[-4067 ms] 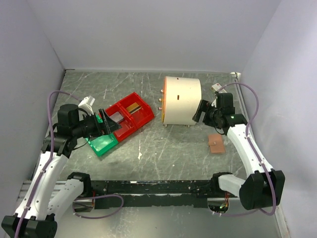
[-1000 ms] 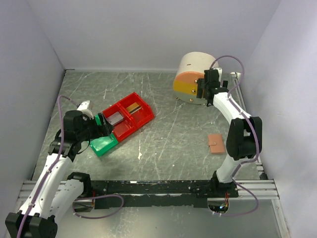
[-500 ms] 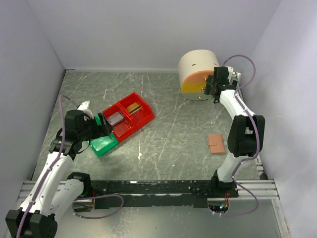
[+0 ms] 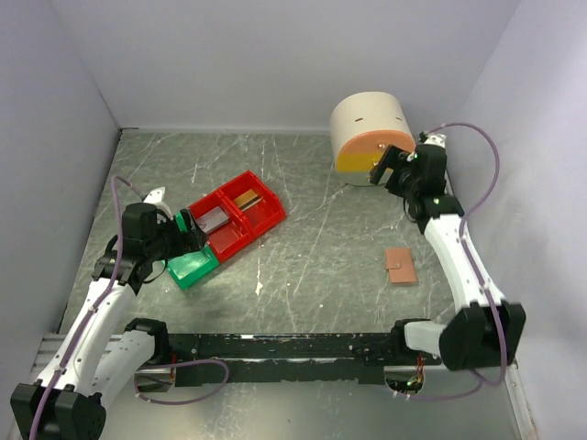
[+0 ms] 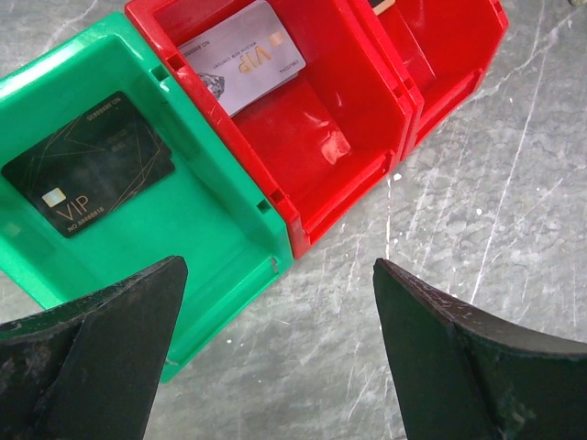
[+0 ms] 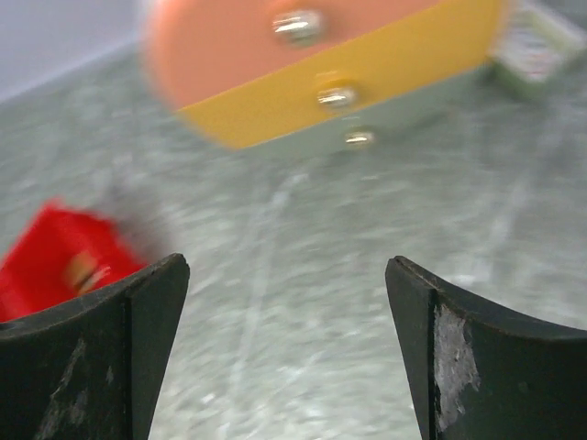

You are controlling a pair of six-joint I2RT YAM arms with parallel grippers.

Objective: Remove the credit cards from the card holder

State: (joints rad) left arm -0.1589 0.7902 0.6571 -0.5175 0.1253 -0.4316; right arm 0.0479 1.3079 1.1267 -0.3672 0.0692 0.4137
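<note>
Both cards in the left wrist view read "VIP": dark card (image 5: 89, 163) in the green bin (image 5: 220, 220), silver card (image 5: 242, 55) in the red bin (image 5: 312, 156). Only the top view showed the card holder (image 4: 401, 266), flat on the table (image 4: 321, 257) near its right edge, open room around it. Left claw (image 5: 277, 302) gaped wide above the bins; right claw (image 6: 284, 275) was wide too, empty, facing the cream drum (image 4: 369, 137).

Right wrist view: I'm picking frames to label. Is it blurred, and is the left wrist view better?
Right wrist view: motion-blurred, the cylinder and a red bin smeared, only the two pincers crisp. Left wrist view: sharp, print legible on the dark card and silver card, a small glare spot on the middle red bin floor.
</note>
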